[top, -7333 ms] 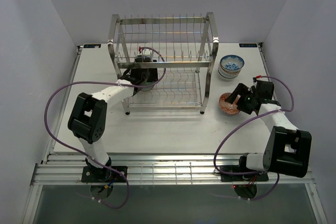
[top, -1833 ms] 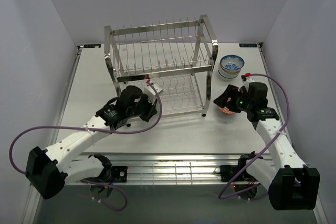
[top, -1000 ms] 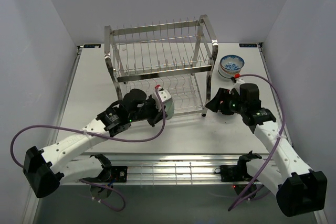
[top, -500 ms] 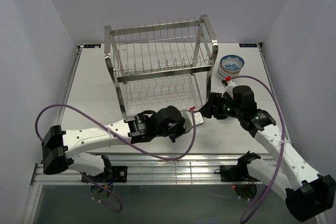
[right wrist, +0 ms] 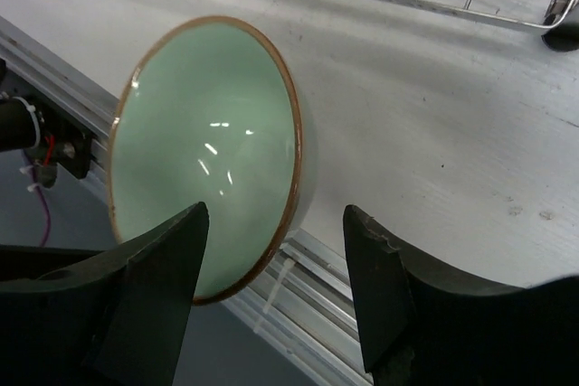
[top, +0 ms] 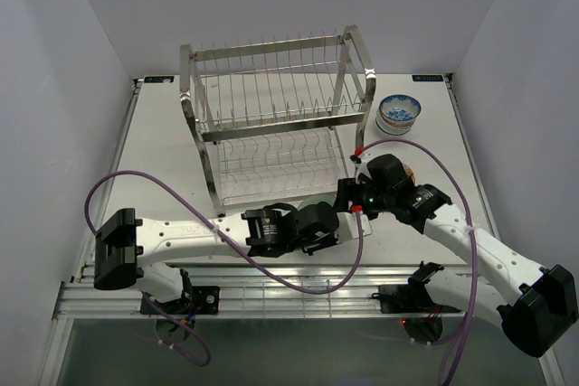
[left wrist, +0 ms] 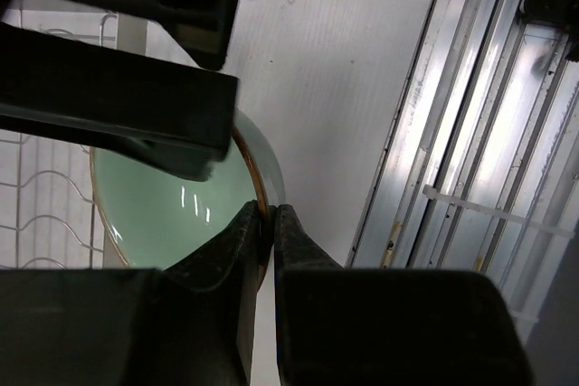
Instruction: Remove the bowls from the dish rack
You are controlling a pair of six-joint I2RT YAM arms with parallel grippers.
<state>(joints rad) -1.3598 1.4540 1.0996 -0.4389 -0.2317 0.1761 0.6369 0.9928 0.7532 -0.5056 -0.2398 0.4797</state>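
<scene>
Unloading is looking nearly finished. From overhead, the dish rack [top: 280,124] is standing at the back of the table [top: 163,151], and I am seeing no bowls on either of its two wire tiers. A blue-and-white bowl [top: 399,115] is sitting on the table just off the rack's right end, so that one is already out.

What I judge is left is one green bowl [right wrist: 204,155]. I am holding it in the air in front of the rack, near the rack's front right post and back from the table's near edge. My left fingers [left wrist: 237,259] are pressed together on its rim, one inside and one outside, pinching the thin brown edge. My right fingers [right wrist: 163,277] are spread wide and are empty. One is reaching to each side of the bowl and neither is touching it. I am reading this as a pass from my left arm to my right, with the bowl not yet set down anywhere. I cannot tell whether another bowl is lying hidden behind my right arm.

The green bowl is small, round and glossy. It is pale mint inside and out, with a narrow brown line around the lip and small bright reflections on the inner wall. It is tilted steeply, its open mouth facing my right wrist camera. It is looking empty and unchipped.
</scene>
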